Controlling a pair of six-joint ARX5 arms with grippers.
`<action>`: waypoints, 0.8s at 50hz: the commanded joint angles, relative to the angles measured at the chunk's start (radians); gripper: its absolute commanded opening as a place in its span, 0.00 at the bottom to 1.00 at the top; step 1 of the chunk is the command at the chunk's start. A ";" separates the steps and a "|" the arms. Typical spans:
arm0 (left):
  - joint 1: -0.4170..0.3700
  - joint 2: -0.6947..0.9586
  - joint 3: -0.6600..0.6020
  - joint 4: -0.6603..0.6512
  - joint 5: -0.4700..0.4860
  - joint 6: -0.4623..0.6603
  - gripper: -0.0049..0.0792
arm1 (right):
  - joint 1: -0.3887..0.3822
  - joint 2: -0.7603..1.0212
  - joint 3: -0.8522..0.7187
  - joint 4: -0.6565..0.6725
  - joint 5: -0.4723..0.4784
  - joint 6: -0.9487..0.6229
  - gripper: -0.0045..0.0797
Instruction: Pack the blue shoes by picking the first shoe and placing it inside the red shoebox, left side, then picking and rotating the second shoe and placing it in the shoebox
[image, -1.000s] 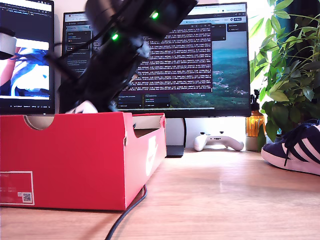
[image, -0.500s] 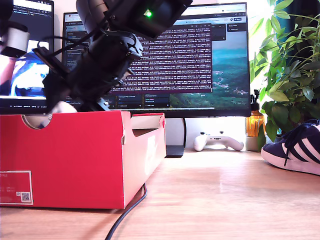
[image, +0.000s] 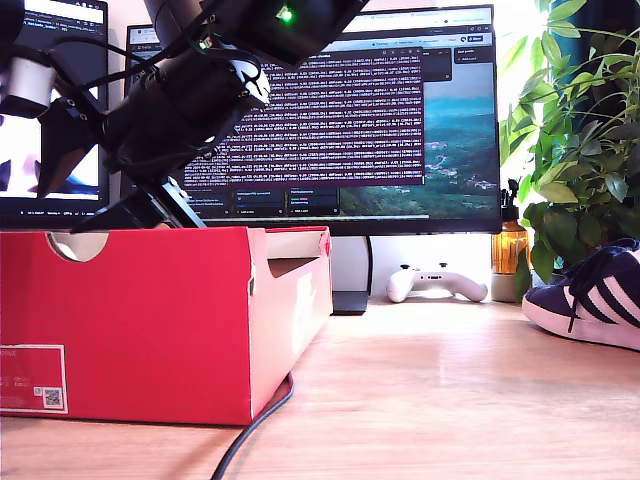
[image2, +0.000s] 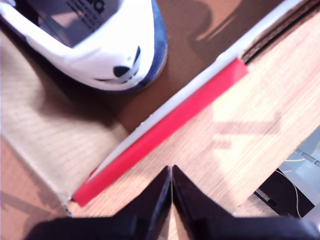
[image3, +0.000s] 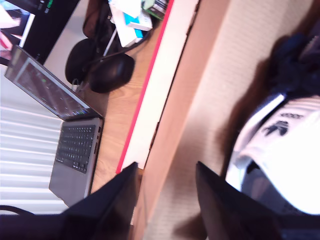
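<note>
The red shoebox (image: 150, 320) stands at the exterior view's left. One blue shoe lies inside it: its white-lined heel (image2: 100, 45) shows in the first wrist view and again (image3: 285, 145) in the second. My first gripper (image2: 171, 172) is shut and empty, above the box's red rim (image2: 165, 125) and the table beside it. My second gripper (image3: 162, 175) is open and empty over the box's wall (image3: 200, 75). A black arm (image: 190, 110) hangs over the box in the exterior view; which arm it is cannot be told. The other blue shoe (image: 590, 295) rests on the table at the exterior view's right edge.
Monitors (image: 400, 120) stand behind the box. A white game controller (image: 437, 282), an amber bottle (image: 508, 250) and a leafy plant (image: 570, 130) sit at the back right of the exterior view. A black cable (image: 250, 430) runs past the box. A laptop (image3: 75, 145) lies beyond the box.
The arm over the box has swung toward the exterior view's left and lifted. The white bit of shoe seen at the box rim has dropped out of sight behind the wall.
</note>
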 joint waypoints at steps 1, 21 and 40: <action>0.000 0.011 -0.019 0.001 0.002 -0.006 0.04 | -0.015 0.000 0.031 -0.009 -0.019 -0.024 0.46; 0.000 0.011 -0.019 0.039 0.002 -0.006 0.04 | -0.188 -0.002 0.318 -0.510 -0.147 -0.191 0.46; 0.000 0.011 -0.019 0.087 0.002 -0.006 0.04 | -0.349 -0.011 0.441 -0.863 -0.253 -0.067 0.46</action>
